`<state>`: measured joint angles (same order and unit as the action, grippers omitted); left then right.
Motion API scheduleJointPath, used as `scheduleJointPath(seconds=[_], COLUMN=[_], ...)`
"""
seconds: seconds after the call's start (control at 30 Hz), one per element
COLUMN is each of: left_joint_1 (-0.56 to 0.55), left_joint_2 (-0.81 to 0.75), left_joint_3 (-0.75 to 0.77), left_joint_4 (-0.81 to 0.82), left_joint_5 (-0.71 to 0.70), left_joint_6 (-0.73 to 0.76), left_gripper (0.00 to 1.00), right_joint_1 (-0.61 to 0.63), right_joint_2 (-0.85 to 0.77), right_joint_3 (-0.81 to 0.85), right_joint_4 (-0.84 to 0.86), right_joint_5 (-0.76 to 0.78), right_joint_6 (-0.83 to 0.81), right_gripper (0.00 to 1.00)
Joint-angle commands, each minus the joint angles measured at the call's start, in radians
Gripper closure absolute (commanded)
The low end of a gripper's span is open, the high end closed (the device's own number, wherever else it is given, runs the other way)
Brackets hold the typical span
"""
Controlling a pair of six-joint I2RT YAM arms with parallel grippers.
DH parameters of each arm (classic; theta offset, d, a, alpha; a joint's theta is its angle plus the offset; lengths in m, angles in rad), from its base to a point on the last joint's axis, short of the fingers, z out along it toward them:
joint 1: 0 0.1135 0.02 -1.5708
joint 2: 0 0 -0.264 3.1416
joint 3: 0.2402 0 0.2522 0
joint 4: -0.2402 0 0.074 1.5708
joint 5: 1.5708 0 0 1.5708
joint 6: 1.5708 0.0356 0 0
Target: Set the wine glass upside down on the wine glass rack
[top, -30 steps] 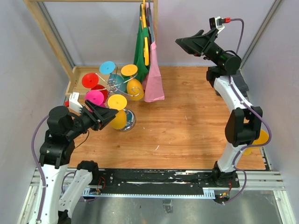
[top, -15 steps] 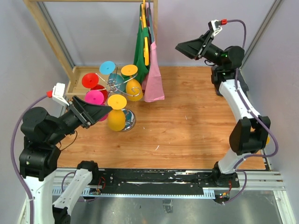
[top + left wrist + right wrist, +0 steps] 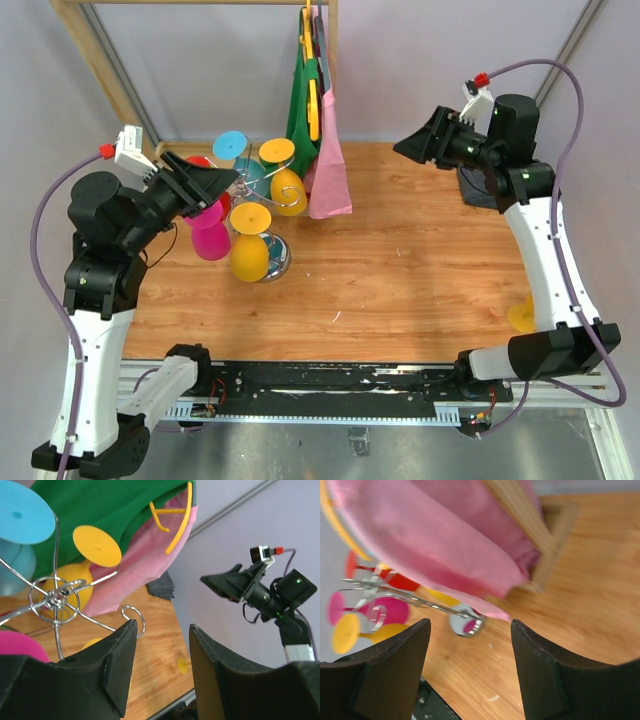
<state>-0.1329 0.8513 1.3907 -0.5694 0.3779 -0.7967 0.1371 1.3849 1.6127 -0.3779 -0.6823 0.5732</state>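
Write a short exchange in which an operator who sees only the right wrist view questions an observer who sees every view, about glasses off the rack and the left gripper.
Operator: Is any glass off the wine glass rack?
Observer: Yes, a yellow wine glass sits at the right edge of the table.
Operator: Is the left gripper holding one?
Observer: No, it is open and empty, close to the top of the rack.
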Motion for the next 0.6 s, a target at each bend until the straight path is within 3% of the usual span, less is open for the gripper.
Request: scheduleJointPath(seconds=[0.0, 0.17, 0.33, 0.57], left_joint_1=[0.003, 0.003, 0.003, 0.003], left_joint_2=[0.032, 0.085, 0.082, 0.062], left_joint_3=[-0.002, 0.055, 0.046, 0.043], left_joint_4=[0.136, 0.152, 0.186, 0.19], left_joint_5=[-0.047, -0.043, -0.002, 0.069], left_joint_6=[0.056, 0.107, 0.124, 0.142], left_gripper=[0.5, 0.51, 0.5, 0.48], right_joint_1=[-0.012, -0.014, -0.031, -0.219], right_joint_2=[-0.053, -0.112, -0.173, -0.254], right_joint_3=[0.08, 0.097, 0.059, -0.093], right_joint_4=[-0.44, -0.713, -0.88, -0.915], right_joint_5=[0.331, 0.675, 0.932, 0.936], right_joint_6=[-0.239, -0.268, -0.219, -0.204], right_gripper=[0.33, 0.33, 0.33, 0.33])
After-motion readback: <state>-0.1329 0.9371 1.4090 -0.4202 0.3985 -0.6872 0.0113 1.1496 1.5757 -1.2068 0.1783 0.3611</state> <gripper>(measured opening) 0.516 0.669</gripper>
